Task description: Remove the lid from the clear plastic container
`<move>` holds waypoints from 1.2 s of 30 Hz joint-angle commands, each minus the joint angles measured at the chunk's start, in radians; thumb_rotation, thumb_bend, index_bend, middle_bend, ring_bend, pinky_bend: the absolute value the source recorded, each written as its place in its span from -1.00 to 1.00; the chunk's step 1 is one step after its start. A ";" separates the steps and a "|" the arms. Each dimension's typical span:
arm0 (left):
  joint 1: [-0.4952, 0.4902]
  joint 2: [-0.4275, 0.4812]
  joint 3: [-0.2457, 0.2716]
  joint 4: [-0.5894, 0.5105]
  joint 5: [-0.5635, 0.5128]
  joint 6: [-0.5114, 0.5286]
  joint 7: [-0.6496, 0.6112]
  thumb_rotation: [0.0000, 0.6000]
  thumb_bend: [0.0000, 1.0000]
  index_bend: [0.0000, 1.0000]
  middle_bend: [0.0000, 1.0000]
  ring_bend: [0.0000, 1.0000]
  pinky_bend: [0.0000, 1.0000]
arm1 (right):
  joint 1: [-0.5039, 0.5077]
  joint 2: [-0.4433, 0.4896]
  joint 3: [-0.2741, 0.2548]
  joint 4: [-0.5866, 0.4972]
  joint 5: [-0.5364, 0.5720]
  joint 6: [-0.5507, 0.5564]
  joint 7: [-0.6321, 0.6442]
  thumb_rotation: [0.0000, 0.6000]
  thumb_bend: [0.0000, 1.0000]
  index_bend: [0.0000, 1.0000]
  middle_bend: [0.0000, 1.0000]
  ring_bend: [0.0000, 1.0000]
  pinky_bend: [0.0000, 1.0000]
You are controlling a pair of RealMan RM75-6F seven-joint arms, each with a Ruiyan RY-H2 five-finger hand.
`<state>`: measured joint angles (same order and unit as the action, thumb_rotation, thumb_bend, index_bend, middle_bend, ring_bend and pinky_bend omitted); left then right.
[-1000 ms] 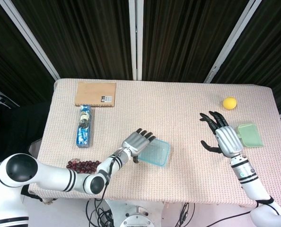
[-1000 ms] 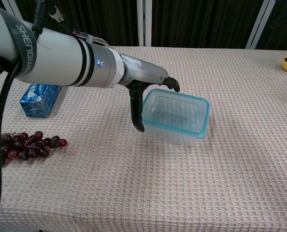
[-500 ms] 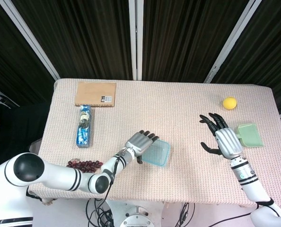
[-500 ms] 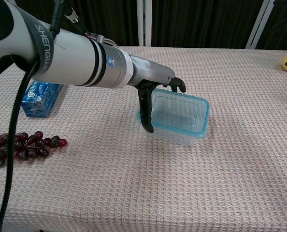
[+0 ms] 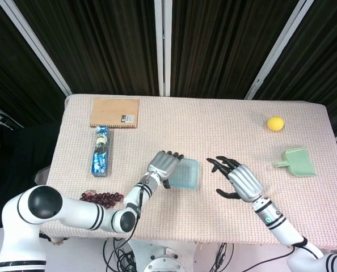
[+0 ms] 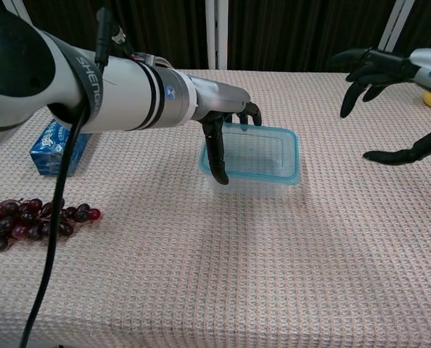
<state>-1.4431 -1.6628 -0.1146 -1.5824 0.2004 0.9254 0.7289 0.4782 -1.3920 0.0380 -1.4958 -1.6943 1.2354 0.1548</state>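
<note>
Gripping container (image 6: 253,161) rim, left hand (image 5: 164,165) — right hand (image 5: 240,181) spread beside.

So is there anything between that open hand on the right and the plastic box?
Nothing: both views show only bare tablecloth between the right hand and the clear container.

I count one clear plastic container with a blue rim (image 5: 185,173), touching my left hand (image 5: 164,166), and one pale green dustpan (image 5: 298,161) well beyond my right hand (image 5: 240,181). Further out from the hands: one yellow ball (image 5: 276,123), one brown spiral-bound notebook (image 5: 114,113), one blue snack packet (image 5: 101,150), and one bunch of dark red grapes (image 5: 102,198).
</note>
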 commanded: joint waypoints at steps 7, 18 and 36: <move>-0.005 -0.010 -0.018 0.021 -0.046 -0.006 0.038 1.00 -1.00 -0.55 -0.34 -0.50 -0.17 | 0.092 -0.195 0.028 0.166 0.006 -0.078 -0.125 1.00 -0.95 -0.46 -0.22 -0.65 -0.40; -0.004 -0.016 -0.032 0.036 -0.066 -0.025 0.058 1.00 -1.00 -0.55 -0.34 -0.50 -0.17 | 0.123 -0.279 0.012 0.282 -0.021 -0.049 -0.122 1.00 -0.95 -0.28 -0.22 -0.65 -0.40; 0.005 -0.014 -0.046 0.022 -0.060 -0.017 0.069 1.00 -1.00 -0.55 -0.34 -0.50 -0.17 | 0.148 -0.312 0.012 0.339 -0.011 -0.018 -0.107 1.00 -0.92 -0.23 -0.22 -0.65 -0.40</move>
<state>-1.4379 -1.6771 -0.1601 -1.5600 0.1401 0.9086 0.7975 0.6261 -1.7043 0.0502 -1.1569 -1.7059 1.2174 0.0475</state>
